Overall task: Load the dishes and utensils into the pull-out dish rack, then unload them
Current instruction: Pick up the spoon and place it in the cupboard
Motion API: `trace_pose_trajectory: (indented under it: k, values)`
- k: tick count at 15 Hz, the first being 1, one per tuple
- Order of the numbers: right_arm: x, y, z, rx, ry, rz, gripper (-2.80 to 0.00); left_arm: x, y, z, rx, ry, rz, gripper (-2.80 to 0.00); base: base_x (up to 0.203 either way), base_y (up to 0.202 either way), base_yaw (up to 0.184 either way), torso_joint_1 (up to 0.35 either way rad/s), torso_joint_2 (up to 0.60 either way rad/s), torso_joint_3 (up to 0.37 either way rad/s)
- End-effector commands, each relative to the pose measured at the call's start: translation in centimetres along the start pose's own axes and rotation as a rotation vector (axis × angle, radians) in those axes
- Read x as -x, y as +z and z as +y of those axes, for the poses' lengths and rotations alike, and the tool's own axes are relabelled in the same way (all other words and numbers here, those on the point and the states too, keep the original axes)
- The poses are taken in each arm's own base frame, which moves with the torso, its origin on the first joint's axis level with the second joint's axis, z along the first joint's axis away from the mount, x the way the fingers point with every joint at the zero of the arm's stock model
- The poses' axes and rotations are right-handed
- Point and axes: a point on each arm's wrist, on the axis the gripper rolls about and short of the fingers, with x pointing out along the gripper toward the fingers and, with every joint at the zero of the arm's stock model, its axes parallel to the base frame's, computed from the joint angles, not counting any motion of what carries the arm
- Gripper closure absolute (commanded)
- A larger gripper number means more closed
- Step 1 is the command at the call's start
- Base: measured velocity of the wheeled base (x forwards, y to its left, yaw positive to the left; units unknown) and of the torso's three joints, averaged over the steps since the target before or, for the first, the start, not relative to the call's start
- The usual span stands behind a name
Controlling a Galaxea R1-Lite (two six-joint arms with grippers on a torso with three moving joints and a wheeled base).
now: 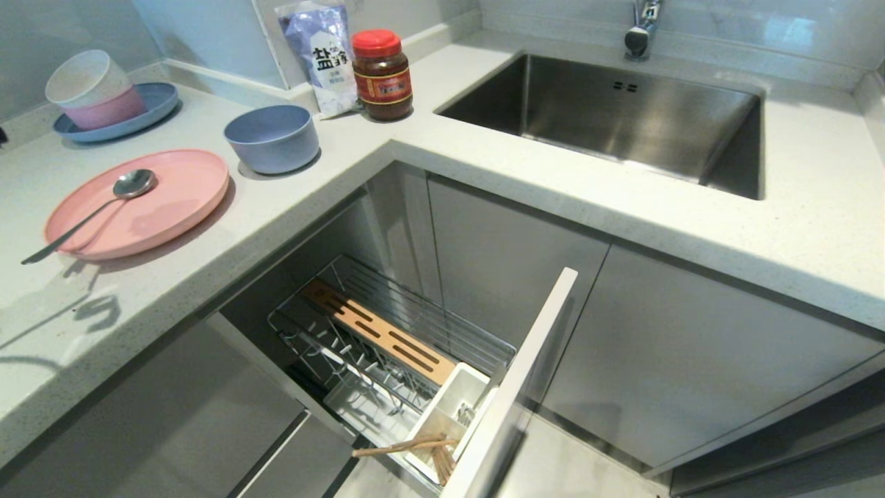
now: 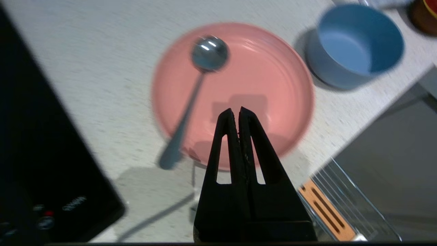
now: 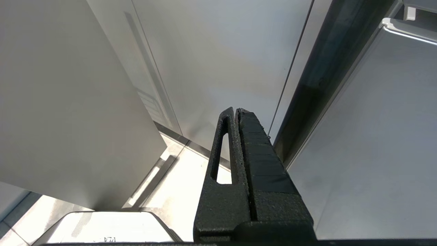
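Observation:
The pink plate (image 1: pixel 138 202) lies on the left counter with the silver spoon (image 1: pixel 90 214) resting across it, handle over the near rim. The blue-grey bowl (image 1: pixel 272 137) stands just behind the plate. Below the counter the pull-out dish rack (image 1: pixel 387 346) is drawn out, and the wooden chopsticks (image 1: pixel 408 448) lean in its white cutlery cup (image 1: pixel 446 415). In the left wrist view my left gripper (image 2: pixel 236 111) hovers shut and empty above the plate (image 2: pixel 266 78), beside the spoon (image 2: pixel 201 75); the bowl (image 2: pixel 358 44) is farther off. My right gripper (image 3: pixel 235 111) is shut, parked by cabinet doors.
A cream and a pink bowl on a blue plate (image 1: pixel 104 104) stand at the far left. A salt bag (image 1: pixel 321 55) and a red-lidded jar (image 1: pixel 382 75) stand at the counter corner. The sink (image 1: pixel 622 117) is at the right. A black cooktop (image 2: pixel 41 153) borders the plate's side.

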Motion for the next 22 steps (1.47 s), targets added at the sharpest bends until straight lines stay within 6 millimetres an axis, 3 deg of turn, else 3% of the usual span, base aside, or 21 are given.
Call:
trace_pose_trajectory:
  k: [1,8,15,16,22]
  values:
    - [0.0,0.0,0.0,0.0,0.001,-0.003,0.0,0.0,1.0,2.6,0.031,0.064,-0.029,0.0,0.0,0.0,0.0,0.0,0.0,0.0]
    - [0.0,0.0,0.0,0.0,0.0,-0.003,0.0,-1.6,1.1,4.3,-0.034,0.081,0.262,0.0,0.0,0.0,0.0,0.0,0.0,0.0]
    - [0.0,0.0,0.0,0.0,0.001,-0.002,0.0,-3.9,0.0,6.4,-0.131,0.024,0.418,0.0,0.0,0.0,0.0,0.0,0.0,0.0]
    - [0.0,-0.1,0.0,0.0,0.001,-0.002,0.0,-4.3,-0.1,6.5,-0.144,0.014,0.43,-2.8,0.0,0.0,0.0,0.0,0.0,0.0]
    - [0.0,0.0,0.0,0.0,0.0,-0.003,0.0,-7.0,-0.6,6.7,-0.125,-0.077,0.463,-2.8,0.0,0.0,0.0,0.0,0.0,0.0]
